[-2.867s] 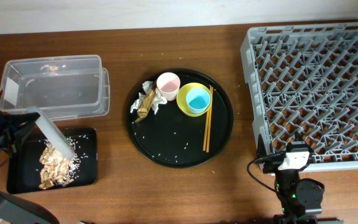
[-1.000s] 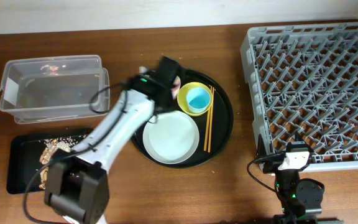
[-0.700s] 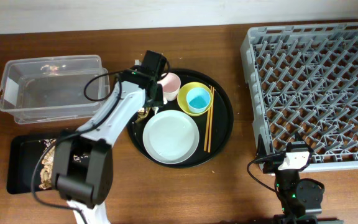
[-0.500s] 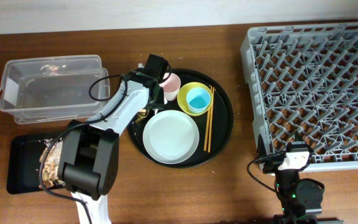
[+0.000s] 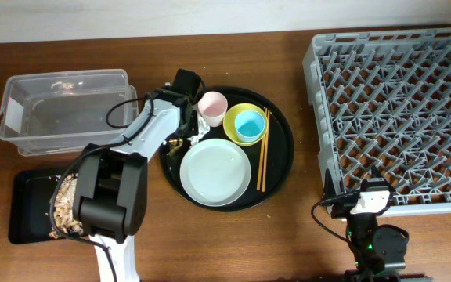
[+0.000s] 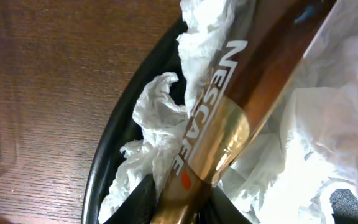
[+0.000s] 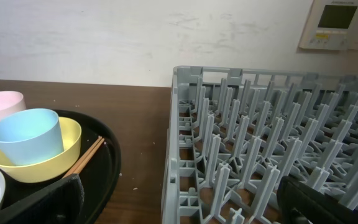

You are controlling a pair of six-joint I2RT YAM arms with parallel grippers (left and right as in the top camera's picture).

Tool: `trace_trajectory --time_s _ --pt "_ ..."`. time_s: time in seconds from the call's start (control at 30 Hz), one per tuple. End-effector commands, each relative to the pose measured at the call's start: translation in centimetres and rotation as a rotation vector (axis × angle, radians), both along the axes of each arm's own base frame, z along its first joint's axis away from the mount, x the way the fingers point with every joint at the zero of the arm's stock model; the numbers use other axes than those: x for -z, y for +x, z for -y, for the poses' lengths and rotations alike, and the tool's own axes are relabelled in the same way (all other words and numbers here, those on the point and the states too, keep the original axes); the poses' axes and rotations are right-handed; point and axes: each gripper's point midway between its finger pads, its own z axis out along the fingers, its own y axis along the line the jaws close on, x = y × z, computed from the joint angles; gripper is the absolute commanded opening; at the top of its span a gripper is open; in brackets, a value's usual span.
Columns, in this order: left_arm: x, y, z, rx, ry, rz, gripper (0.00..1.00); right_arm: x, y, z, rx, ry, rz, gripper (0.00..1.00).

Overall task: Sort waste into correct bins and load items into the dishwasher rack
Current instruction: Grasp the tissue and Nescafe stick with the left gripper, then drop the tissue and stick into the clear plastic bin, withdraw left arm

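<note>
My left gripper (image 5: 182, 128) is down at the left edge of the round black tray (image 5: 276, 184). In the left wrist view it (image 6: 185, 200) is shut on a tan-gold Nescafe wrapper (image 6: 229, 124) lying among crumpled white napkins (image 6: 151, 124). The pale grey plate (image 5: 215, 171) lies flat on the round tray. The pink cup (image 5: 212, 105), the yellow bowl (image 5: 233, 117) holding the light-blue bowl (image 5: 250, 125), and the chopsticks (image 5: 261, 160) sit beside it. My right gripper (image 5: 374, 196) is open and empty at the grey rack's (image 5: 398, 102) front-left corner.
The clear tub (image 5: 65, 110) stands at the back left, with nothing inside. The small black tray (image 5: 22, 211) in front of it holds beige food scraps (image 5: 63, 205), partly hidden by my left arm. The right wrist view shows the rack (image 7: 247, 155) and the bowls (image 7: 27, 134).
The plate, earlier tipped over the small black tray, now lies on the round tray. My left arm has swung over to the napkins and shut on the wrapper. The right arm has not moved.
</note>
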Motion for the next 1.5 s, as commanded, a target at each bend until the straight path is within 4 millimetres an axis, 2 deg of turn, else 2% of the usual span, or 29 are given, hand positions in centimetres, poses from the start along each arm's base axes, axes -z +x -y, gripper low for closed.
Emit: trace_trajectory --time_s 0.0,0.07,0.13,0.17,0.27,0.33,0.4,0.43,0.5,0.53,0.6,0.63,0.73,0.77,0.8,0.83,0.87,0.97,1.0,1.03,1.1,1.13,1.17,1.27,1.33,1.37,1.47 --pt "-0.3 -0.1 0.5 0.009 -0.035 -0.011 0.16 0.3 0.0 0.3 0.013 -0.007 -0.006 0.98" --pt "-1.9 -0.1 0.9 0.015 -0.066 0.010 0.03 0.3 0.0 0.3 0.013 -0.007 -0.006 0.98" --pt "-4.8 -0.6 1.2 0.023 -0.100 0.044 0.01 0.3 0.0 0.3 0.013 -0.007 -0.006 0.98" --pt "-5.7 -0.8 1.5 0.029 -0.123 0.049 0.01 0.3 0.0 0.3 0.013 -0.007 -0.006 0.98" --pt "-10.3 -2.5 1.7 0.044 -0.176 0.086 0.01 0.3 0.0 0.3 0.013 -0.007 -0.006 0.98" --pt "-11.8 -3.1 1.5 0.044 -0.182 0.106 0.01 0.3 0.0 0.3 0.013 -0.007 -0.006 0.98" --pt "-13.9 -2.3 0.0 0.014 -0.151 0.185 0.01 0.3 0.0 0.3 0.013 -0.007 -0.006 0.98" --pt "-14.8 -1.5 -1.2 -0.021 -0.135 0.235 0.01 0.3 0.0 0.3 0.013 -0.007 -0.006 0.98" --pt "-16.5 -0.2 -5.2 -0.211 -0.118 0.328 0.01 0.3 0.0 0.3 0.013 -0.007 -0.006 0.98" --pt "-16.7 0.4 -9.0 -0.391 -0.147 0.366 0.01 0.3 0.0 0.3 0.013 -0.007 -0.006 0.98" --pt "-16.8 0.6 -13.1 -0.567 -0.173 0.397 0.01 0.3 0.0 0.3 0.013 -0.007 -0.006 0.98" --pt "-16.9 0.7 -16.1 -0.686 -0.188 0.424 0.01 0.3 0.0 0.3 0.013 -0.007 -0.006 0.98" --pt "-17.8 1.6 -22.1 -0.811 -0.188 0.527 0.02 0.3 0.0 0.3 0.013 -0.007 -0.006 0.98" --pt "-18.0 2.2 -23.6 -0.838 -0.189 0.566 0.14 0.3 0.0 0.3 0.013 -0.007 -0.006 0.98" --pt "-18.2 2.9 -24.7 -0.852 -0.192 0.603 0.87 0.3 0.0 0.3 0.013 -0.007 -0.006 0.98" --pt "-18.1 3.1 -24.9 -0.854 -0.192 0.609 0.99 0.3 0.0 0.3 0.013 -0.007 -0.006 0.98" --pt "-18.0 3.2 -24.9 -0.854 -0.192 0.610 0.99 0.3 0.0 0.3 0.013 -0.007 -0.006 0.98" --pt "-17.8 3.6 -23.8 -0.825 -0.254 0.591 0.99 0.3 0.0 0.3 0.013 -0.007 -0.006 0.98" --pt "-17.8 4.3 -20.6 -0.702 -0.407 0.537 0.99 0.3 0.0 0.3 0.013 -0.007 -0.006 0.98" --pt "-18.5 4.7 -17.1 -0.518 -0.547 0.496 0.99 0.3 0.0 0.3 0.013 -0.007 -0.006 0.98" --pt "-19.9 4.4 -11.9 -0.247 -0.710 0.456 0.99 0.3 0.0 0.3 0.013 -0.007 -0.006 0.98" --pt "-19.9 3.5 -8.2 -0.105 -0.756 0.400 0.83 0.3 0.0 0.3 0.013 -0.007 -0.006 0.98" --pt "-18.9 2.9 -6.9 -0.106 -0.723 0.354 0.66 0.3 0.0 0.3 0.013 -0.007 -0.006 0.98" --pt "-15.8 0.7 -1.4 -0.051 -0.495 0.244 0.57 0.3 0.0 0.3 0.013 -0.007 -0.006 0.98" --pt "-14.6 0.1 0.6 -0.042 -0.363 0.236 0.50 0.3 0.0 0.3 0.013 -0.007 -0.006 0.98" --pt "-13.5 0.0 0.4 -0.114 -0.285 0.235 0.49 0.3 0.0 0.3 0.013 -0.007 -0.006 0.98" --pt "-9.7 -0.1 0.9 -0.210 -0.269 0.152 0.49 0.3 0.0 0.3 0.013 -0.007 -0.006 0.98"
